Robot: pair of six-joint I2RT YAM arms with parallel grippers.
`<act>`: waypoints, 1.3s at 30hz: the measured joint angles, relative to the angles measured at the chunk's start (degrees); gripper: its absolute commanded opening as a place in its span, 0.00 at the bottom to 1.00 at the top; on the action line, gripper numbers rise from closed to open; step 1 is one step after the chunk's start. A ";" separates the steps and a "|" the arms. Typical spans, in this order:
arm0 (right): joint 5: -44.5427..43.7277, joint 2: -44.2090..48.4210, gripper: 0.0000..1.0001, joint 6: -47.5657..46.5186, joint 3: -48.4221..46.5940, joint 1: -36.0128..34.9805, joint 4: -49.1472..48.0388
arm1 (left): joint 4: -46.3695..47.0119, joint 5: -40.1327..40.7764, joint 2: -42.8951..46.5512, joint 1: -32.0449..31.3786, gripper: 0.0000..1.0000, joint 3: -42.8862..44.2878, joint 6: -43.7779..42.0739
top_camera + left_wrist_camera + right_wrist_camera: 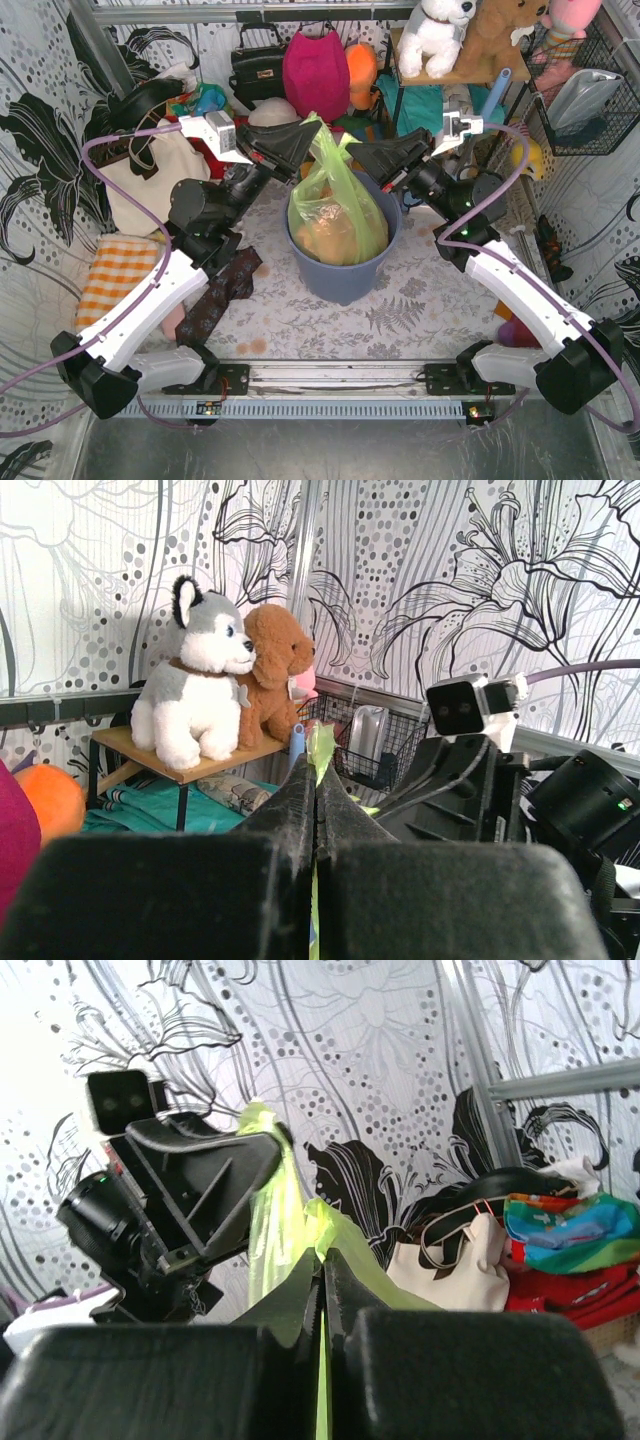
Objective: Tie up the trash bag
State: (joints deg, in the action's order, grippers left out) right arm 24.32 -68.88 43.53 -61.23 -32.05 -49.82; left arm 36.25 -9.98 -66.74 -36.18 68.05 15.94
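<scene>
Light-green and crinkly, the 1 trash bag (pixel 340 215) stands upright in the 1 blue-grey bin (pixel 345 280) between the arms, long axis vertical, mouth pointing up with 2 flaps spread apart. The 2 arms bend at raised elbows and reach inward, tips facing each other above the bin. The left gripper (pixel 308 150) and right gripper (pixel 354 157) each pinch 1 flap, jaws closed tight on the plastic.
</scene>
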 measured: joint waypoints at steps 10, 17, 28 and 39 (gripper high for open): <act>10.49 0.17 0.00 -2.36 0.52 0.00 -6.19 | -0.66 0.22 -0.35 0.31 0.00 0.04 0.04; 16.70 0.37 0.00 -3.65 0.39 0.00 -4.44 | -2.60 0.11 -1.29 0.35 0.00 0.72 0.09; 17.38 3.32 0.00 -11.39 -4.28 -1.05 15.52 | -5.51 -1.68 -1.88 0.61 0.00 2.03 0.04; 11.89 5.18 0.00 -13.38 -8.00 -3.82 32.72 | -10.47 -1.99 -1.70 0.61 0.00 2.27 -0.72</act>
State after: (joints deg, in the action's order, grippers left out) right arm 36.21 -63.70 30.15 -69.23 -35.88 -17.10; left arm 25.78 -11.97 -68.45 -35.57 70.32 15.22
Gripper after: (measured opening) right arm 0.003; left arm 0.008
